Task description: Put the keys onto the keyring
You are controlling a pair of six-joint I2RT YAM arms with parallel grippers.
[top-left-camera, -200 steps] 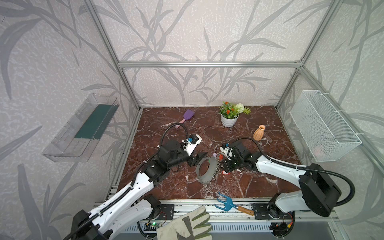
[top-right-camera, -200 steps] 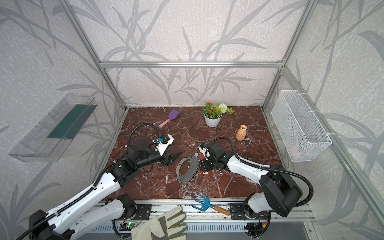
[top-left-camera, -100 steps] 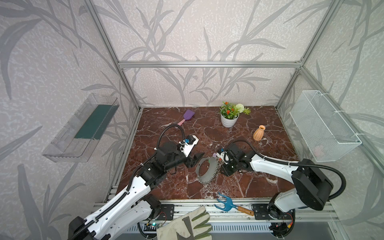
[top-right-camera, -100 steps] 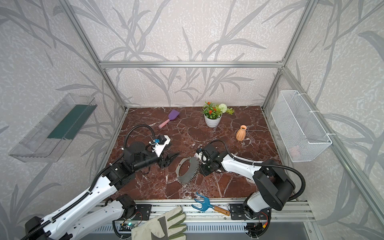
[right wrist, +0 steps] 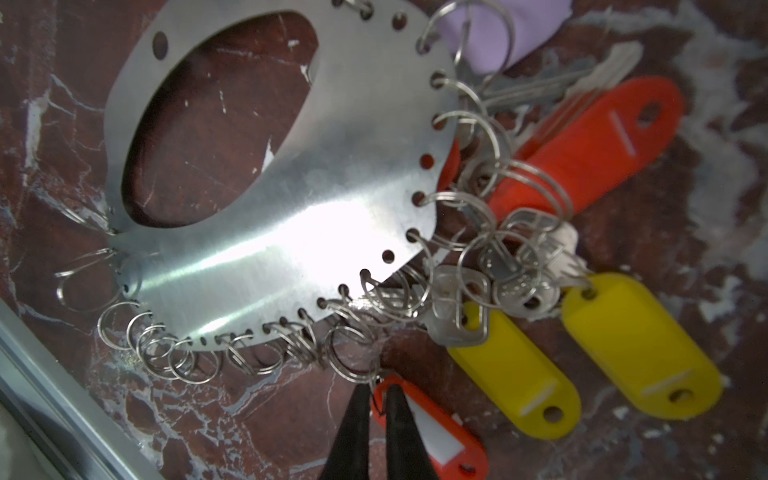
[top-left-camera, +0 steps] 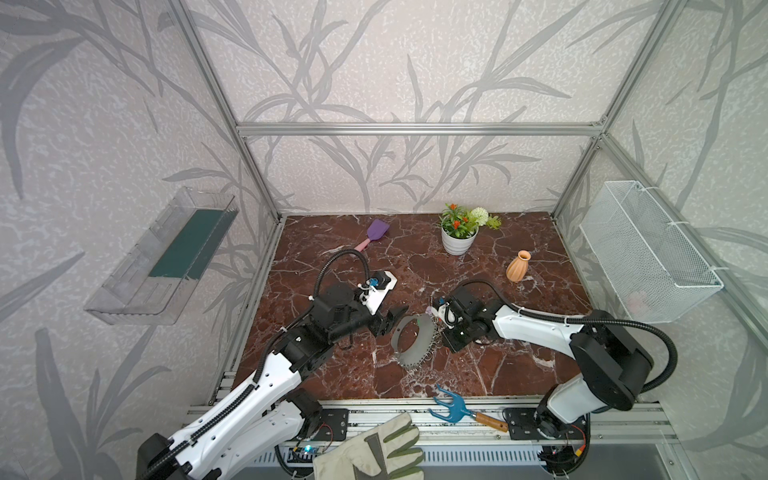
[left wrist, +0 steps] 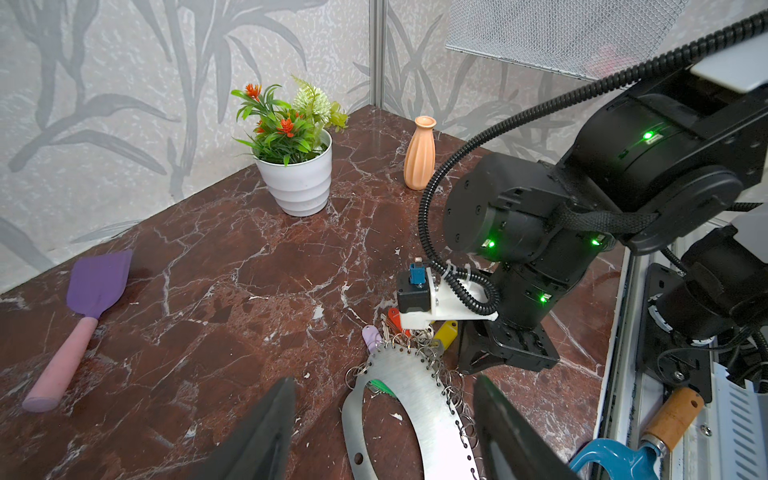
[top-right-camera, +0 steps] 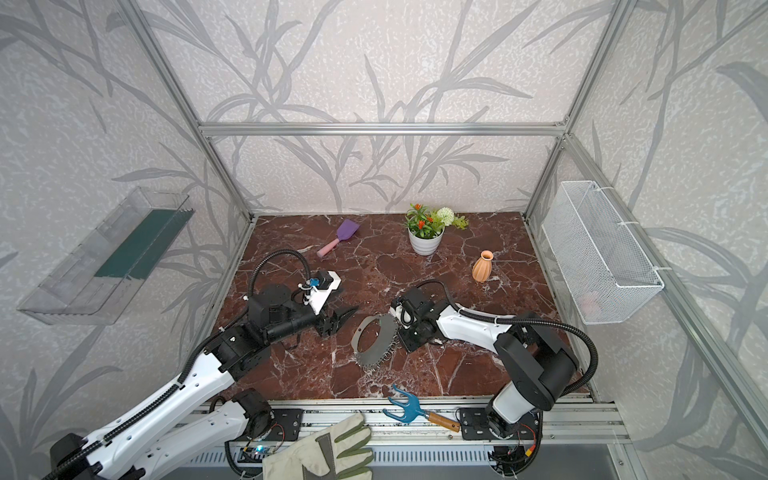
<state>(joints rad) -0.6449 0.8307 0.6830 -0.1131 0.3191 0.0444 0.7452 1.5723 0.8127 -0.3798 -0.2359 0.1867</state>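
The keyring (right wrist: 291,199), a flat grey C-shaped plate fringed with silver rings, lies on the marble floor (top-left-camera: 415,340) (top-right-camera: 374,338). Keys cluster at its edge: two yellow tags (right wrist: 511,374), a long red tag (right wrist: 602,145) and a lilac one (right wrist: 498,29). A green tag (left wrist: 380,386) shows through the plate's opening. My right gripper (right wrist: 378,390) is closing on the ring end of a smaller red key tag (right wrist: 432,436), beside the fringe rings. In both top views its tips are hidden under the wrist (top-left-camera: 457,332). My left gripper (left wrist: 382,379) is open over the keyring's other side (top-left-camera: 392,318), holding nothing.
A white plant pot (top-left-camera: 457,243), an orange vase (top-left-camera: 517,268) and a purple spatula (top-left-camera: 374,232) stand toward the back. A blue hand rake (top-left-camera: 451,405) and a glove (top-left-camera: 374,453) lie on the front rail. A wire basket (top-left-camera: 648,266) hangs on the right wall.
My right gripper's jaws are closing on the small red tag, and its wrist has edged down beside the keyring. The left gripper stays open beside the keyring.
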